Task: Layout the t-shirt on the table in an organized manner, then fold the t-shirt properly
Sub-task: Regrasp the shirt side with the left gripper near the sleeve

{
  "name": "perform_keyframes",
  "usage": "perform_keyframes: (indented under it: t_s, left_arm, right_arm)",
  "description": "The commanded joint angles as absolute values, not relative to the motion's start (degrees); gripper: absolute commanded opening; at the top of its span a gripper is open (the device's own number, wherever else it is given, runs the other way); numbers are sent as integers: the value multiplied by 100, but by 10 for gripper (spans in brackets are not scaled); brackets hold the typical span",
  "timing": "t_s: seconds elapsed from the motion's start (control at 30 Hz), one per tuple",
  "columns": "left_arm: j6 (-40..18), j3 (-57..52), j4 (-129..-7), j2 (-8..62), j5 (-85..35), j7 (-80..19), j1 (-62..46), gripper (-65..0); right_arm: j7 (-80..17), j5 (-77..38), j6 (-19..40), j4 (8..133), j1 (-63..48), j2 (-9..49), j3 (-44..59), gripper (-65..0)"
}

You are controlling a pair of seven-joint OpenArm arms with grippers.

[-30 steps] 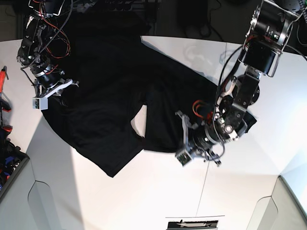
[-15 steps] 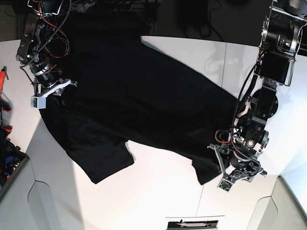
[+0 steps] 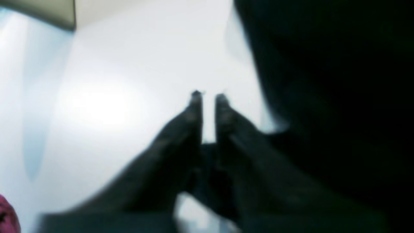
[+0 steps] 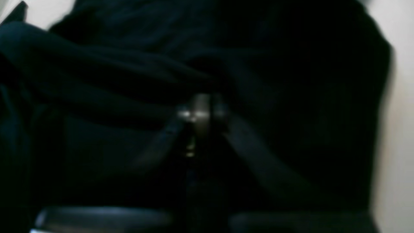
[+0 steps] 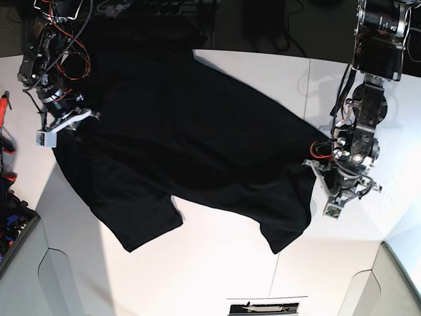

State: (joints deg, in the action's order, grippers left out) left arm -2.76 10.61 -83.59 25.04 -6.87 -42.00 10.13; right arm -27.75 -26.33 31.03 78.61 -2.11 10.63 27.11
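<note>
In the left wrist view, the left gripper (image 3: 208,95) is seen clenched over the white table (image 3: 129,81), grasping nothing, beside the black t-shirt (image 3: 323,97). In the right wrist view, the right gripper (image 4: 202,111) is clenched on dark cloth. In the base view, the t-shirt (image 5: 184,145) is spread diagonally across the table (image 5: 223,270); no writing can be read.

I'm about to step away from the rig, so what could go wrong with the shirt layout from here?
1. The t-shirt partly hangs past the back edge of the table; a pull could drag more of it off.
2. The left gripper is shut on nothing beside the hem, so if the right gripper, which seems to pinch cloth, tugs alone, the shirt may bunch.
</note>
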Motion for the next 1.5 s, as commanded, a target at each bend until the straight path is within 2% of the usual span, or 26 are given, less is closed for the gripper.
perform_keyframes:
  t_s: [0.0, 0.17, 0.33, 0.53, 0.7, 0.83, 1.0, 1.07, 1.2, 1.27, 1.33, 1.47]
  left_arm:
    - [-338, 869, -8567, 2663, -825, -4091, 1076, -650]
    - [-1308, 211, -8910, 2950, -2014, -4093, 655, -650]
    - [-1872, 5, -8890, 2954, -2338, -4095, 252, -650]
    - [-1868, 5, -8584, 2952, -2338, -4049, -23, -650]
    - [-1872, 5, -7944, 2965, -2255, -4099, -64, -650]
    - [-1839, 3, -7443, 3190, -2191, -4206, -69, -650]
    - [-1619, -3, -7463, 3693, -2467, -4276, -294, -650]
    - [-1970, -1, -7623, 3800, -2714, -4414, -434, -650]
    - [-3070, -1, -8447, 3804, -3962, -4886, -805, -650]
    - [-3315, -3, -9087, 3811, -4615, -4912, -991, -650]
    - [-3323, -3, -9695, 3806, -4786, -4882, -1050, -650]
    - [-3328, -156, -10567, 3795, -4724, -4735, -1011, -523]
  right_arm:
    - [-2655, -2836, 3131, 8121, -130, 1155, 2792, -650]
    - [-2650, -2956, 3131, 8722, 119, 1162, 2967, -650]
    - [-2637, -2858, 3107, 8294, 867, 1170, 2961, -650]
    - [-2635, -2421, 3107, 6558, 1935, 1177, 2757, -650]
    - [-2510, -1966, 3109, 5393, 2171, 1253, 2189, -650]
    - [-2480, -1855, 3065, 5157, 2088, 1492, 2102, -650]
    - [-2464, -1868, 3022, 5164, 1957, 2038, 2244, -650]
    - [-2464, -2029, 3022, 5164, 1885, 2250, 2257, -650]
    - [-2515, -2484, 3070, 5175, 1787, 2486, 2261, -650]
    - [-2530, -2659, 3100, 5194, 1741, 2504, 2261, -650]
    - [-2532, -2792, 3129, 5203, 1726, 2491, 2261, -650]
    - [-2596, -3098, 3135, 5321, 1728, 2408, 2265, -650]
